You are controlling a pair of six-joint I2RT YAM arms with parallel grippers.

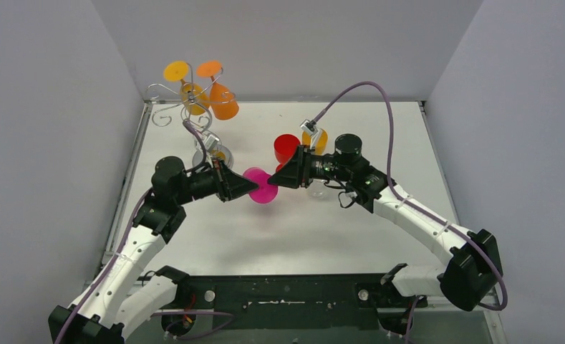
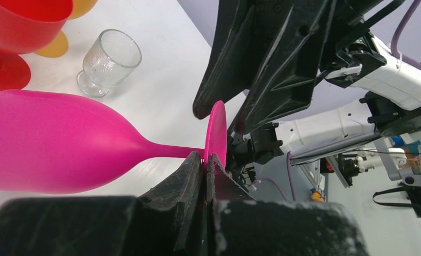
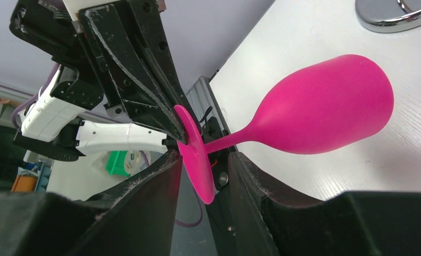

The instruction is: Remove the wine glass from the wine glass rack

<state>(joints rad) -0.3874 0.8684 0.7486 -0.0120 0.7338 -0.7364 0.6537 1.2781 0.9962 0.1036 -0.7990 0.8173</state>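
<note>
Top external, white table [image 1: 265,236], grey walls [image 1: 286,43]

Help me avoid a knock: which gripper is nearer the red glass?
Right. The right gripper is close by the near side of the red glass; the left gripper is farther left, clamping the pink glass.

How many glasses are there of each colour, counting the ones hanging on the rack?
1 pink glass
1 red glass
1 clear glass
1 orange glass, hanging on the rack
2 yellow glasses, one hanging on the rack, one beside the red glass
Total: 6 glasses
</note>
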